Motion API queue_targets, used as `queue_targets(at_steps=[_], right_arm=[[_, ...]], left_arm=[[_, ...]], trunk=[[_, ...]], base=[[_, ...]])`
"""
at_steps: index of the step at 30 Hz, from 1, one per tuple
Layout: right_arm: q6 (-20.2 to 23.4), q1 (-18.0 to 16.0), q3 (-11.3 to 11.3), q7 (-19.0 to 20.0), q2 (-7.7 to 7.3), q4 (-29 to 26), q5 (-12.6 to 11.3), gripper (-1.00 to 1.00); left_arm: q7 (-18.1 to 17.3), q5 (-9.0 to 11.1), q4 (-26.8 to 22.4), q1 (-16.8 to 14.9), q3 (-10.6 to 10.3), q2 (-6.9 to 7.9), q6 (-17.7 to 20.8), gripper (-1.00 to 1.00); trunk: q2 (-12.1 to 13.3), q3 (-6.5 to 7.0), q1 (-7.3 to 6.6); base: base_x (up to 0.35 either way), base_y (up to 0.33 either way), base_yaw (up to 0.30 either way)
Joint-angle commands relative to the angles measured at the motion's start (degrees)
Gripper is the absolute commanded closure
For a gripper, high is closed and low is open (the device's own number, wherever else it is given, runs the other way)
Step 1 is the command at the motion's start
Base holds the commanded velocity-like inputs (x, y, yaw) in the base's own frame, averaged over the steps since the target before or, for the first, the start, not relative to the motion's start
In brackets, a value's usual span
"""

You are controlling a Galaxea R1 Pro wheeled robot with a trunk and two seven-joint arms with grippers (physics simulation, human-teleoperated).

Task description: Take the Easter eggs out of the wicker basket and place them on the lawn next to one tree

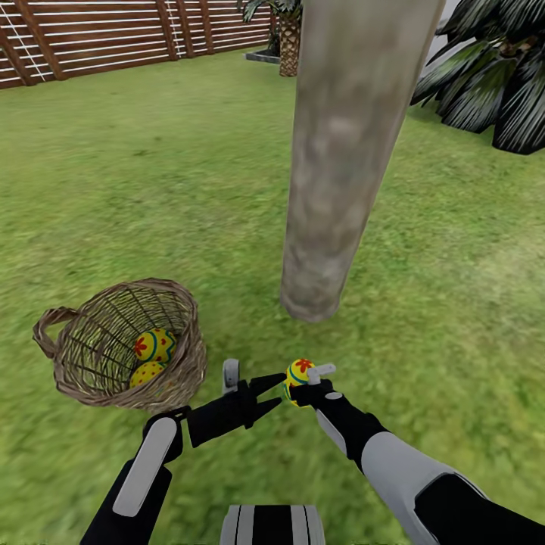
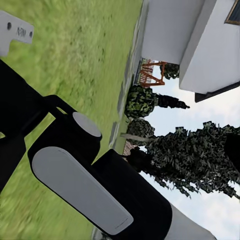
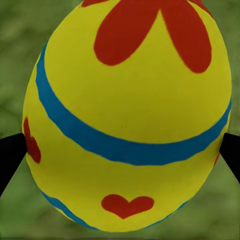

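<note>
Right gripper [image 1: 300, 387] nearest, low over the lawn [image 1: 424, 333], pinched shut on one egg [image 1: 298, 375]; in the right wrist view the fingertips [image 3: 11, 157] press the egg's [image 3: 127, 112] widest band from both sides. Likely light, hard, smooth and round, so apt to squirt out or roll; hold at the middle, set down gently. Left gripper [image 1: 266, 393] just beside it, fingers parted, holding nothing. Basket [image 1: 121, 348] near left, two eggs [image 1: 154, 346] inside; rim and handle may hinder reaching in. Tree [image 1: 341, 159] just beyond, bare grass at its foot. Fence [image 1: 113, 38] and palm [image 1: 492, 83] far off.
</note>
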Motion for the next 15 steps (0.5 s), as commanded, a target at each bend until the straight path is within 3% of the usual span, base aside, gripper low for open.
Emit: queue_targets(at_steps=[1,15], right_arm=[[0.33,-0.02,0.49,-0.42,-0.03,-0.12,-0.52,1.0],[0.44,-0.02,0.49,-0.33,-0.11,-0.73,-0.52,1.0]], left_arm=[[-0.51,-0.45,0.01,-0.02,0.06,-0.03,0.17,-1.0],[-0.5,-0.45,0.01,-0.02,0.04,-0.03,0.2,-1.0]], trunk=[[-0.02,-0.04,-0.01],[-0.2,-3.14,0.35]], base=[[0.0,0.0,0.0],[0.0,0.0,0.0]])
